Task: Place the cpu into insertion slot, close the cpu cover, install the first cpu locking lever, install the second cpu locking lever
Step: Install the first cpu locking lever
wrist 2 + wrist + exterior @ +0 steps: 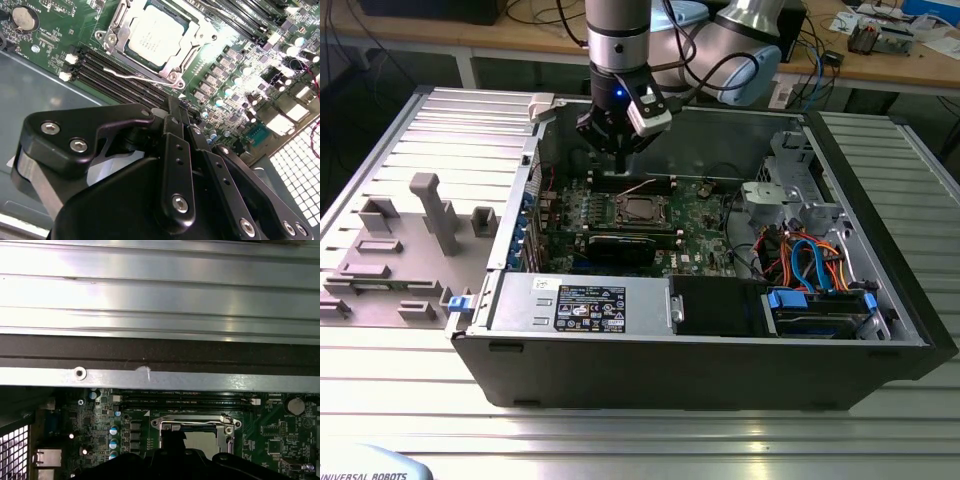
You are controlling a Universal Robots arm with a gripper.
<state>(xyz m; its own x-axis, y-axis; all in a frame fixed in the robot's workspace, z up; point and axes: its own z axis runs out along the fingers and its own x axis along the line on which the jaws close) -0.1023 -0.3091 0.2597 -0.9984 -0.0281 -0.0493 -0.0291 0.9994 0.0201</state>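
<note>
the gripper (620,165) hangs inside the open computer case (700,370), over the green board (705,215) and near the insertion slot (640,210). in the second wrist view its fingers (172,145) are pressed together, with nothing between them. this view also shows the cpu (155,32) lying in the slot, the cpu cover (199,39) flat around it, and one thin lever (131,76) standing free. the exterior view shows this lever tilted upward.
</note>
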